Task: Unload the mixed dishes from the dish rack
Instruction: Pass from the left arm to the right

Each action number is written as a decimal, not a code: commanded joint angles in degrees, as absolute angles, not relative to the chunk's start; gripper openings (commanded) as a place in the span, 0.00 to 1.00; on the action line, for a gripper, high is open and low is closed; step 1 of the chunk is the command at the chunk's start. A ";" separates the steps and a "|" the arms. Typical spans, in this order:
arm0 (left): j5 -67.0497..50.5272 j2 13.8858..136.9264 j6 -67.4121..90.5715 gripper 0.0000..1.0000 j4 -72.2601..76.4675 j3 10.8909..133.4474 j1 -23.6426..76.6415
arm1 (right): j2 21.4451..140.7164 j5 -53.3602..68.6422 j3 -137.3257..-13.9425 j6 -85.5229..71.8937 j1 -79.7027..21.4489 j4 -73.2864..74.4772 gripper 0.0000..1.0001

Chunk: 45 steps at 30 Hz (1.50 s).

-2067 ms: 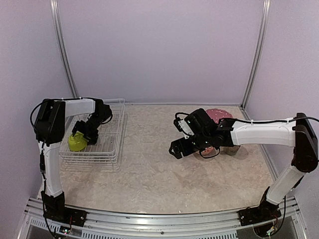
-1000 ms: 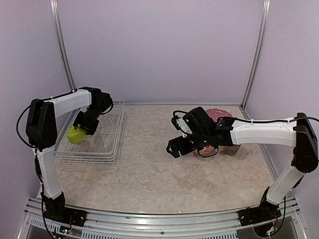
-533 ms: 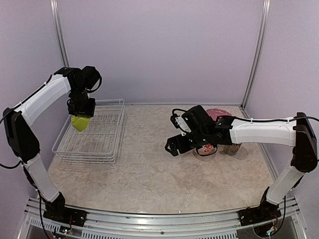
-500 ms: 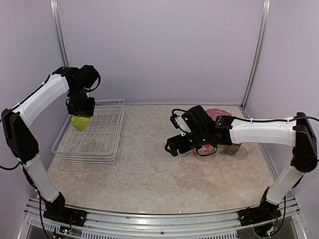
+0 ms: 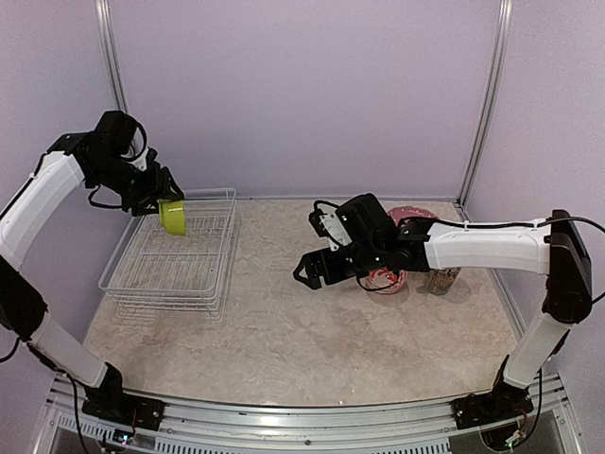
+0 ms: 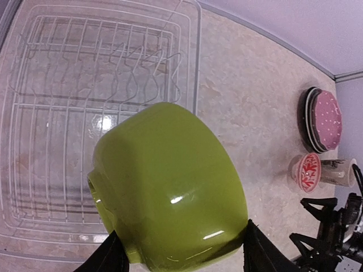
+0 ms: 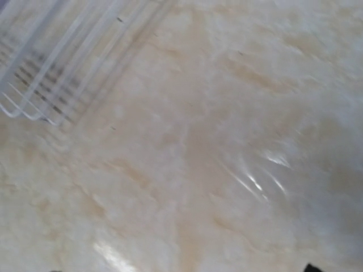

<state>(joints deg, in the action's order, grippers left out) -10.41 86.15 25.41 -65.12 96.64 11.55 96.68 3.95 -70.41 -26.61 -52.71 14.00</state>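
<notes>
The left gripper (image 5: 162, 205) is clamped on the lime-green bowl (image 6: 167, 187), 1 finger on each side, and holds it tilted in the air over the far end of the dish rack (image 5: 180, 270). The right gripper (image 5: 304, 274) hangs right of the rack, above the table (image 5: 284, 350), jaws spread with nothing between them. Well right of the rack stand the pink polka-dot plate (image 6: 326, 118) atop a stack, the small white-and-red bowl (image 6: 308, 171) and the mug (image 6: 338, 173).

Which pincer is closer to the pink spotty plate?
Right. The right pincer hovers over the table a little way from the pink plate; the left pincer is far off above the dish rack, gripping the green bowl.
</notes>
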 commanded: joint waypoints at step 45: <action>-56.45 80.10 44.88 0.30 -5.81 65.30 25.58 | 106.21 30.99 -66.60 -64.16 -47.02 -36.41 0.22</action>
<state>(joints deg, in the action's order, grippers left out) -56.14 79.61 46.04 -7.77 65.49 24.58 106.10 31.81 -68.79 -63.13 -47.07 -33.30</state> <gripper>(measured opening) 0.596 0.314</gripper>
